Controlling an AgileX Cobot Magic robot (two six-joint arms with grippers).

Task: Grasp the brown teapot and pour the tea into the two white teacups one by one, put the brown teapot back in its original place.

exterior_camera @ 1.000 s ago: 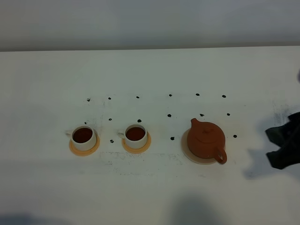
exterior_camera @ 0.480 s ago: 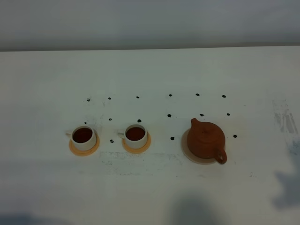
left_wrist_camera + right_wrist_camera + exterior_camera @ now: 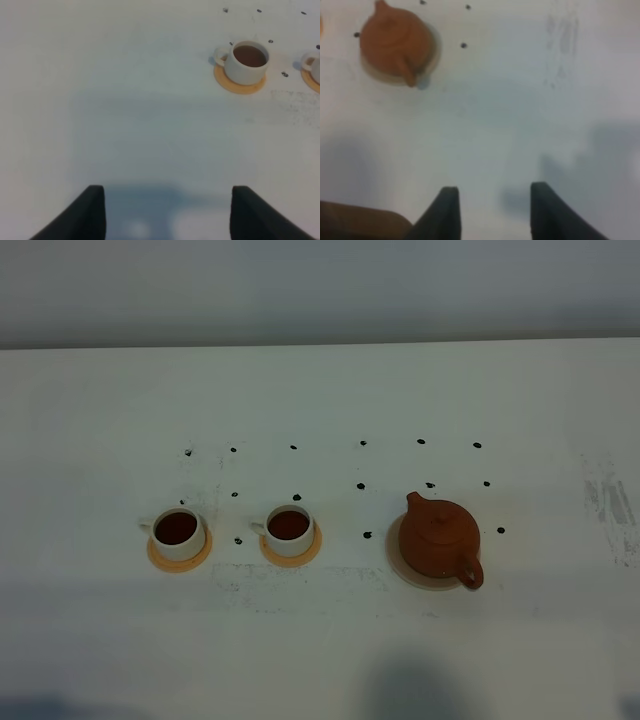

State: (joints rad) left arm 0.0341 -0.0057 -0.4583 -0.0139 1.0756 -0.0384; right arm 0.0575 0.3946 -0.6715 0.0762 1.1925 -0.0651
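Exterior high: brown teapot (image 3: 438,542) sits centred on its beige coaster (image 3: 401,568), spout toward 11 o'clock, at 3 o'clock from the two white teacups (image 3: 179,533), both holding tea; pouring looks done. Left hand (image 3: 167,212) and right hand (image 3: 492,210) hang wide, empty, over bare bench (image 3: 320,640).

Brown teapot (image 3: 438,541) sits on its coaster (image 3: 400,570); both teacups (image 3: 180,532) (image 3: 289,529) full.

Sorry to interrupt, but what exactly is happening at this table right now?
Nothing is being handled. The brown teapot sits on its beige coaster, and both white teacups on orange saucers hold tea. The left gripper and right gripper are open and empty, well away from the tea set, so the pouring looks finished.
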